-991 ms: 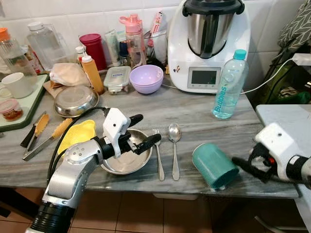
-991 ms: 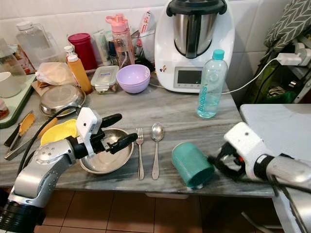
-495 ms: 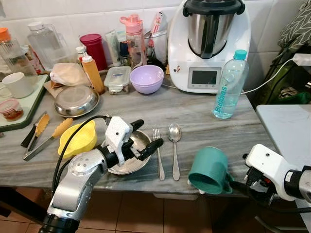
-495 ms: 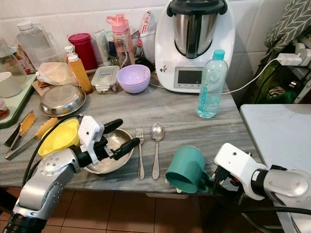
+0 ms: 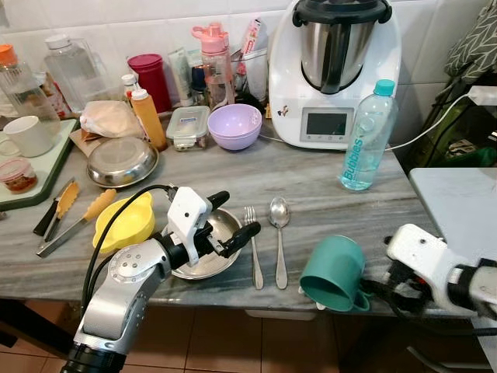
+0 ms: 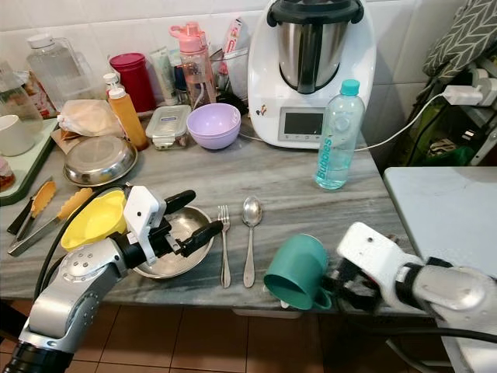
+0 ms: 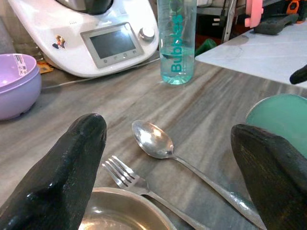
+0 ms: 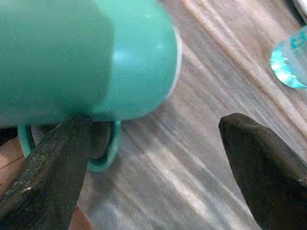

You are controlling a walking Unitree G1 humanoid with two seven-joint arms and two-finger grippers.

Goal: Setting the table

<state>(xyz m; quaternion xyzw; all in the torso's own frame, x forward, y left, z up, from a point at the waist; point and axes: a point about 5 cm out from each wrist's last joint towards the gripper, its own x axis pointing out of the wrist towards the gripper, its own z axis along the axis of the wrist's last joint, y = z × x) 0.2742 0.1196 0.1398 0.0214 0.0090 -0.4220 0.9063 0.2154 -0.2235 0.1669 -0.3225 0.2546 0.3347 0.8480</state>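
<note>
1. While the place setting is partly laid along the counter's (image 5: pixel 311 190) front edge, the step in hand appears to be righting the teal mug (image 5: pixel 334 272), which lies tipped at the front edge, mouth toward the front left, handle low and toward the right end effector (image 6: pixel 342 289).
2. The right end effector sits just beside the mug near the front right corner; its fingers (image 8: pixel 261 158) stand wide apart, one at the handle, gripping nothing.
3. The left end effector (image 5: pixel 233 214) hovers over the steel bowl (image 5: pixel 203 252) at the front edge, fingers spread, holding nothing.
4. The fork (image 5: pixel 253 245) and spoon (image 5: pixel 279 233) lie side by side between bowl and mug.
5. Judged next move: close on the mug, stand it upright, and set it inward from the edge, since it could roll off.
</note>
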